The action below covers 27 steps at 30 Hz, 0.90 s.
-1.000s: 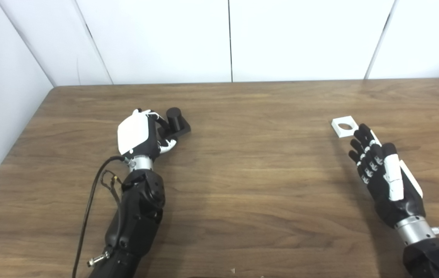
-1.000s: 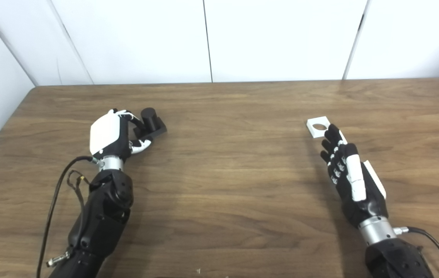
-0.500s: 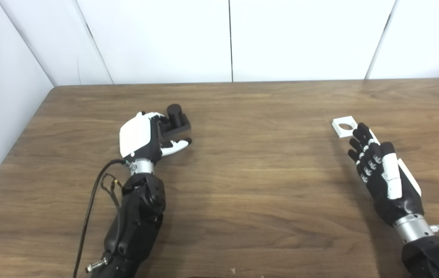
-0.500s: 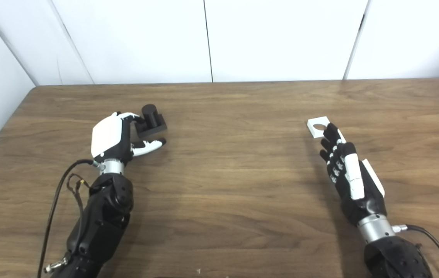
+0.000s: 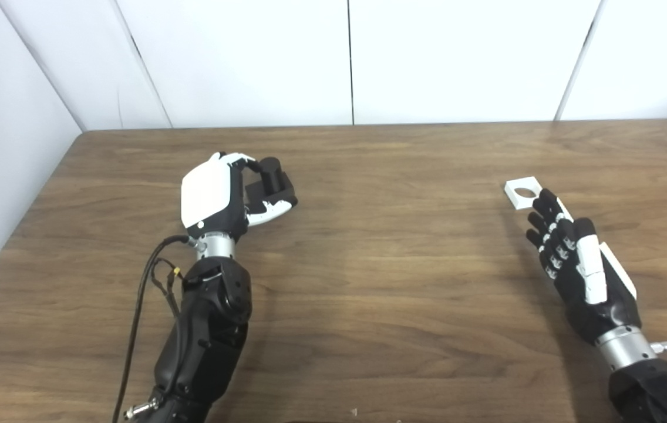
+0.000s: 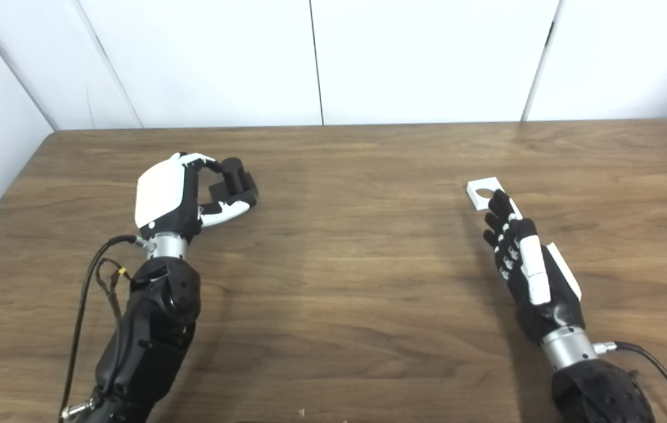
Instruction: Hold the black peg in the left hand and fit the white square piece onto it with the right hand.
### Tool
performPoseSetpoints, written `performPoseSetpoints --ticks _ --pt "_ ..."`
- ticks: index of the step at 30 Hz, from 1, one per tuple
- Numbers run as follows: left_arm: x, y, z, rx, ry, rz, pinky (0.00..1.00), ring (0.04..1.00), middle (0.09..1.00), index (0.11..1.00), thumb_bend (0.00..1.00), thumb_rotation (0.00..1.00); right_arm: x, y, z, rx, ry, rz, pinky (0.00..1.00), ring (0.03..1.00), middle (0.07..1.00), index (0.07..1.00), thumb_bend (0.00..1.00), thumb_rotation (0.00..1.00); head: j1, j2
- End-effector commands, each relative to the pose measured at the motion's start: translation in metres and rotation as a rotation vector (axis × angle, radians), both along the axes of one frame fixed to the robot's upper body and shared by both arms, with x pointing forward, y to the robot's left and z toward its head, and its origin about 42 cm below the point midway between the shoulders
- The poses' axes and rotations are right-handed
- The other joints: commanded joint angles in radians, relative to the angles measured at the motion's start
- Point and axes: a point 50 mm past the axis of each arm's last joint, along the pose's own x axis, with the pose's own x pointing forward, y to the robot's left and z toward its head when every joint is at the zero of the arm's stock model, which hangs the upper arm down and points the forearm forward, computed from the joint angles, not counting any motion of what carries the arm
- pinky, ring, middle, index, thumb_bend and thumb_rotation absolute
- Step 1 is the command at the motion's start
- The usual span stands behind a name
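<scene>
My left hand (image 5: 219, 197) is part shut around the black peg (image 5: 272, 179), a short cylinder on a square black base, at the left of the wooden table (image 5: 380, 276). The white square piece (image 5: 522, 193) with a round hole lies flat on the table at the right. My right hand (image 5: 580, 267) is open with fingers stretched out, its fingertips (image 5: 542, 200) at the near edge of the white piece. Whether they touch it I cannot tell.
White wall panels (image 5: 345, 59) close off the table's far edge and left side. A black cable (image 5: 137, 311) loops beside my left forearm.
My left hand has moved up a little around the black peg, which has shifted only slightly. My right hand has stayed open near the white piece, shifting only a little.
</scene>
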Motion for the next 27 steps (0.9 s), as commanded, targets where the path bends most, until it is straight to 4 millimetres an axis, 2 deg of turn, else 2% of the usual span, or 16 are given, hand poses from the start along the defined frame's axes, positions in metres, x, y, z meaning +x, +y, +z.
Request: performPoseSetpoints --ticks 1,6,16,20,27 --pt "0.008 -0.001 0.031 0.039 -0.102 0.011 0.74 0.915 0.828 0.665 0.87 0.45 0.009 0.003 0.016 0.000 -0.088 0.021 1.00 1.000 1.000 1.000 0.66 1.00 0.002 0.000" --pt "0.014 0.002 0.037 0.057 -0.110 0.021 0.74 0.915 0.819 0.651 0.86 0.45 0.009 0.003 0.016 0.008 -0.084 0.020 1.00 1.000 1.000 1.000 0.67 1.00 0.003 -0.002" --pt "0.033 0.026 0.033 0.080 -0.053 0.056 0.79 0.919 0.829 0.680 0.87 0.45 0.006 -0.002 0.016 0.004 -0.080 0.011 1.00 1.000 1.000 1.000 0.67 1.00 0.003 -0.005" --pt "0.038 0.034 0.029 0.066 -0.039 0.078 0.74 0.915 0.825 0.674 0.90 0.46 0.004 -0.005 0.015 -0.001 -0.080 0.015 1.00 1.000 1.000 1.000 0.68 1.00 0.002 -0.004" --pt "0.042 0.045 0.025 0.086 -0.004 0.094 0.75 0.926 0.835 0.684 0.89 0.48 0.001 -0.009 0.014 -0.015 -0.073 0.019 1.00 1.000 1.000 1.000 0.67 1.00 0.003 -0.003"
